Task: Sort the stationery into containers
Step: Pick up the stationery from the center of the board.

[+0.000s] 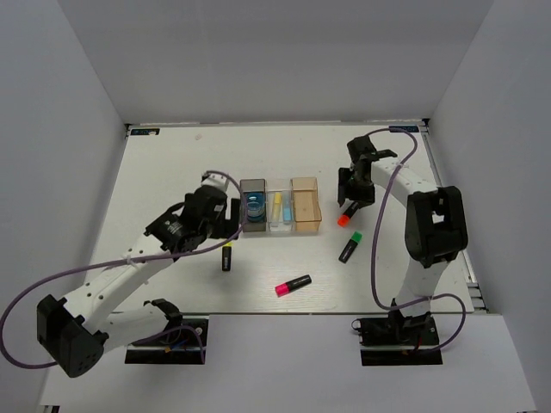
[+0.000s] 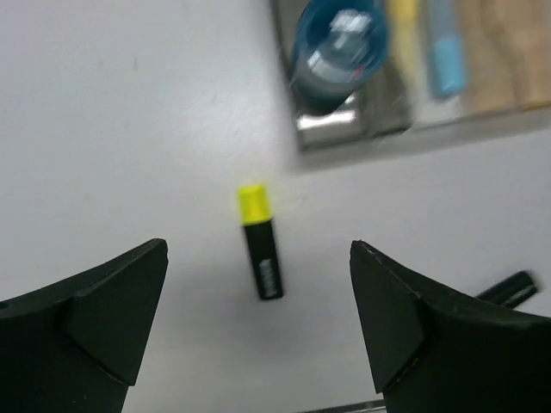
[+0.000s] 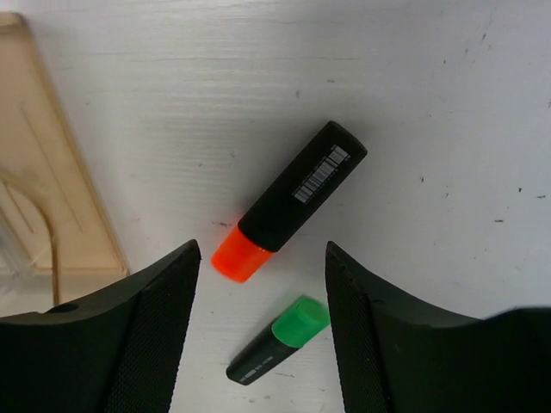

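Observation:
Three joined bins stand mid-table: dark grey (image 1: 253, 225), clear (image 1: 279, 225), orange-tan (image 1: 306, 225). A blue tape roll (image 1: 256, 206) lies in the dark bin, and a pale-yellow pen (image 1: 277, 207) and a blue pen (image 1: 287, 208) in the clear one. My left gripper (image 2: 258, 292) is open and empty above a yellow-capped highlighter (image 2: 261, 254). My right gripper (image 3: 263, 292) is open and empty over an orange-capped highlighter (image 3: 293, 200) and a green-capped one (image 3: 277, 340), both lying on the table. A pink-capped highlighter (image 1: 293, 285) lies nearer the front.
White walls close in the table on the left, back and right. The orange-tan bin (image 3: 52, 189) sits just left of the right gripper. The left arm's purple cable loops off the table's left front. The right arm's base stands at the front edge, toward the right.

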`<control>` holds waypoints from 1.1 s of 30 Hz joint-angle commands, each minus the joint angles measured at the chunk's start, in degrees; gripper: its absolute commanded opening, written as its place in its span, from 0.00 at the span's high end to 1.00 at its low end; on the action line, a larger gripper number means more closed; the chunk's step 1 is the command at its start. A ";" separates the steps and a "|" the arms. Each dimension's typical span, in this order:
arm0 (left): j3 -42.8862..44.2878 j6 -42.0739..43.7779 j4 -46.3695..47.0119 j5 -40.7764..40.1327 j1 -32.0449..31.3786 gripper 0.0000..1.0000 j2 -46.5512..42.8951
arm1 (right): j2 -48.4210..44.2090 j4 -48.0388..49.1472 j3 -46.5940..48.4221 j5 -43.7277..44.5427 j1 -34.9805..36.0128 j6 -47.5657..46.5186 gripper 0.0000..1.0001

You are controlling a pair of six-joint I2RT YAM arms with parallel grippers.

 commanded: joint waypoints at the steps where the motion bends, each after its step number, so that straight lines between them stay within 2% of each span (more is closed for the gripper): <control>1: -7.41 -1.24 -0.96 -1.51 0.95 0.03 -1.61 | 3.02 -2.96 3.25 5.01 -0.28 5.01 0.35; 5: -12.34 -3.78 0.97 -0.63 0.68 0.01 -2.93 | 8.21 -4.81 6.16 8.18 -0.37 6.41 0.34; 10: -17.97 -5.02 6.24 -0.97 0.51 0.01 -2.67 | 12.34 -5.52 7.74 8.01 -0.37 7.47 0.34; 13: -20.16 -4.67 9.15 -0.98 0.51 0.01 -0.83 | 13.92 -5.60 7.92 6.52 -0.72 8.70 0.41; 16: -21.83 -4.23 12.57 -0.98 0.68 0.01 1.54 | 15.33 -5.34 6.69 4.50 -1.59 9.32 0.56; 17: -22.45 -4.14 13.28 -1.06 0.68 0.01 1.90 | 15.42 -5.34 6.51 3.71 -1.86 9.67 0.67; 19: -23.24 -4.06 15.92 -0.54 0.94 0.01 3.22 | 15.34 -5.17 5.37 2.57 -2.99 10.11 0.78; 20: -23.16 -3.79 16.88 -0.19 1.21 0.01 3.74 | 15.25 -4.99 4.93 1.95 -3.26 10.29 0.87; 26: -22.89 -1.42 21.02 0.96 1.74 0.01 6.99 | 13.06 -3.85 2.73 -6.92 -6.16 7.93 1.00; 33: -20.88 0.17 23.48 2.36 2.70 0.02 13.32 | 5.15 -2.00 2.29 -15.98 -6.52 -0.06 1.00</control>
